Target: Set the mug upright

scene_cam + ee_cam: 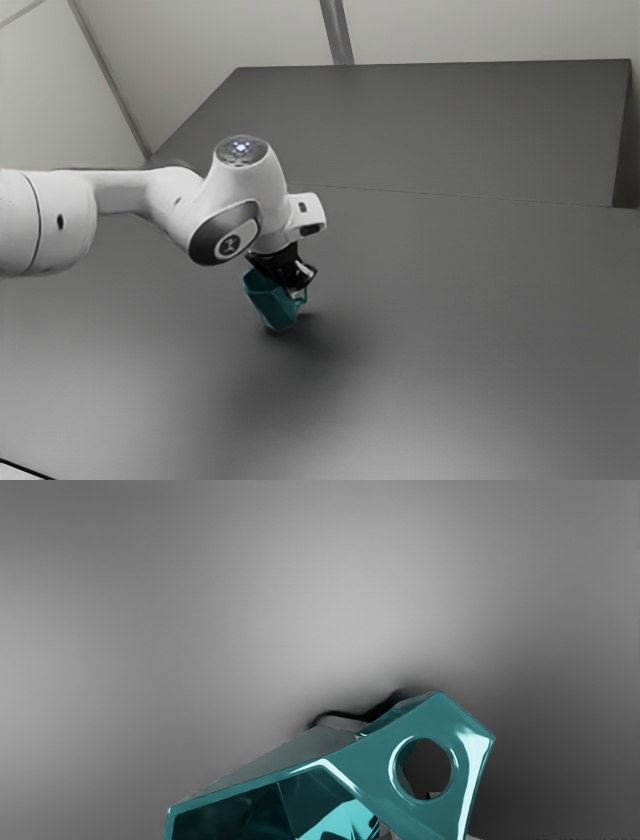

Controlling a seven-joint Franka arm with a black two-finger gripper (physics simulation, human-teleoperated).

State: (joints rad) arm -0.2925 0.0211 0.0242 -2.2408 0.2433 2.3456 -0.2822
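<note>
At the exterior view's far left, one pale wall [40,80] rose behind my one white arm [145,190], which reached in toward the exterior view's right and bent down at its wrist. Next along came one mug [270,303], teal, the only one there, tilted rather than upright. Its lower end sat close over one desk [470,310], dark grey; whether it touched the surface, I could not tell. Just beside the mug's upper part, on the exterior view's right of it, was my one black tool [297,288], slanting down to the side where the handle was. The tool was clenched on the mug. One soft shadow [300,375] spread over the desk beneath the two of us. Above and beyond, one grey strip [338,32] ran down the back wall to the desk's far edge, and the desk carried on to the exterior view's right. In my wrist view, the mug's one mouth [240,807] lay open to my camera, and beside it was one angular handle [445,715] with a single round hole through it.
</note>
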